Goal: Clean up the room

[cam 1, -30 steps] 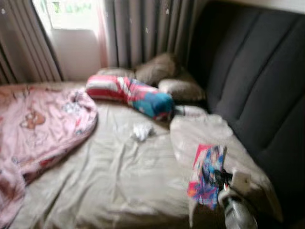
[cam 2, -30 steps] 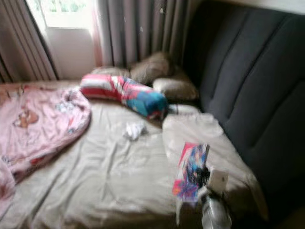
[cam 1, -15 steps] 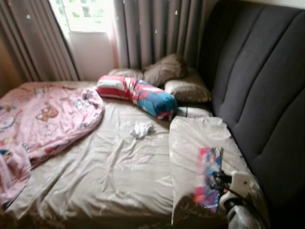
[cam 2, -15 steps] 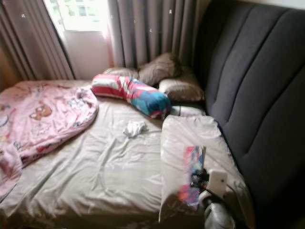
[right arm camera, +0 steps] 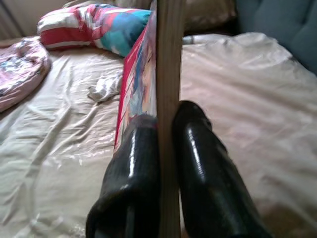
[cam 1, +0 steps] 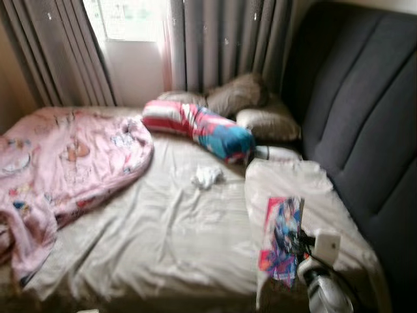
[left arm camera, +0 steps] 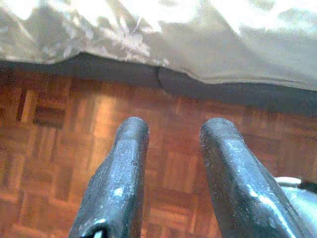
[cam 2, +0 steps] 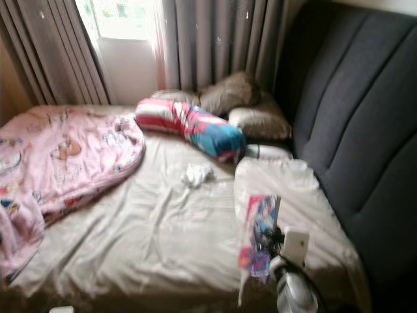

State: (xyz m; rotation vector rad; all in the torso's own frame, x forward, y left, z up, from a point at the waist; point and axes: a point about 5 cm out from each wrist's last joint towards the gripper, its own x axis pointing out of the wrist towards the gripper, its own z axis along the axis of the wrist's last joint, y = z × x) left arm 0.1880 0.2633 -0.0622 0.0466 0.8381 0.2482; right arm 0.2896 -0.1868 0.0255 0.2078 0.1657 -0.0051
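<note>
Left eye view has a bed (cam 1: 163,241) with a wrinkly beige sheet, a dark padded headboard (cam 1: 352,117) along the right, grey curtains (cam 1: 221,45) and a bright window (cam 1: 127,19) at the far end. Pink blanket (cam 1: 58,169) bunched on the left, striped bolster (cam 1: 195,127) and brown pillows (cam 1: 251,104) up top, small white cloth (cam 1: 207,176) mid-bed. Right gripper (right arm camera: 166,124) is clamped tight on a thin colourful book (cam 1: 281,235), held on edge above the bed's right side, long axis standing roughly upright. Left gripper (left arm camera: 173,131) hangs over wooden parquet floor (left arm camera: 59,163) by the bed edge, fingers parted with nothing between them.
</note>
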